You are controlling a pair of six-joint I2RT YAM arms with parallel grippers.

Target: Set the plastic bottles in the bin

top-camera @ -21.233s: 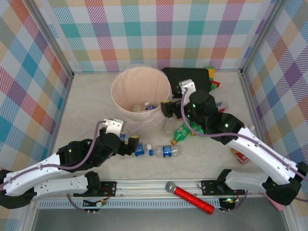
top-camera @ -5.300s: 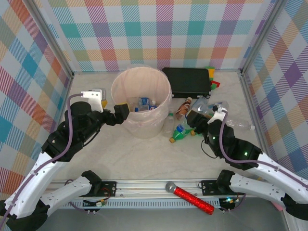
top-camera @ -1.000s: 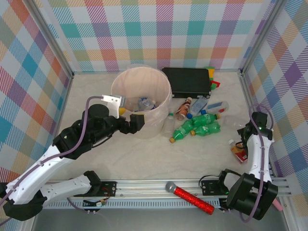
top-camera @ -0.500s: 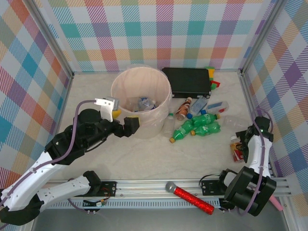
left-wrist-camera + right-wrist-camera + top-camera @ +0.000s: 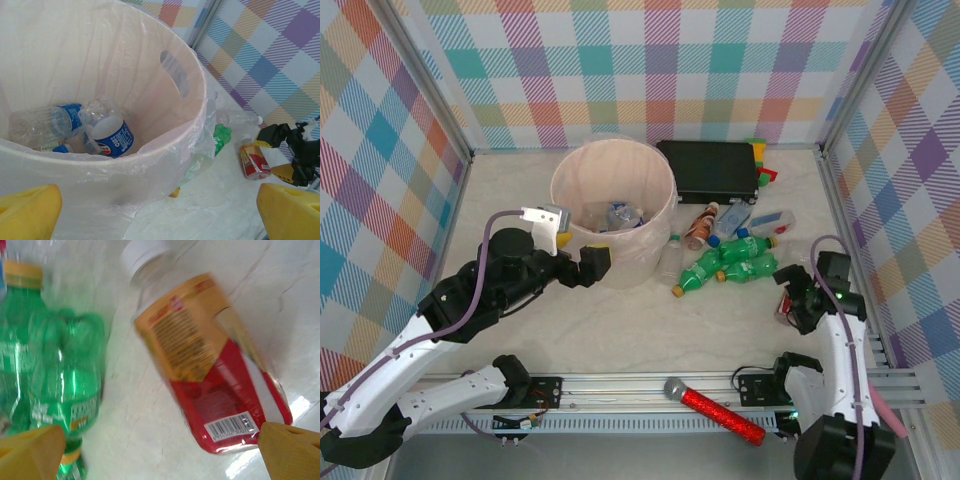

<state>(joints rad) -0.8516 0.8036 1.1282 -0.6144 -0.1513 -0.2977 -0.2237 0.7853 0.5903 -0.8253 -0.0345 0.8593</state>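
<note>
Inside pale pink bin (image 5: 125, 65): clear blue-label btls (image 5: 112, 137). Green btls (image 5: 735, 262) lie on table (image 5: 620, 330) just R of it. L gripper (image 5: 592, 266) & R gripper (image 5: 787, 297) both wide, empty; red-label btl (image 5: 215, 365) under R.

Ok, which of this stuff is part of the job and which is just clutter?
Job: bin; bottles inside it; green bottles; brown bottle; blue-labelled clear bottle; red-labelled bottle.
Clutter: black box; red microphone; pink microphone.
</note>
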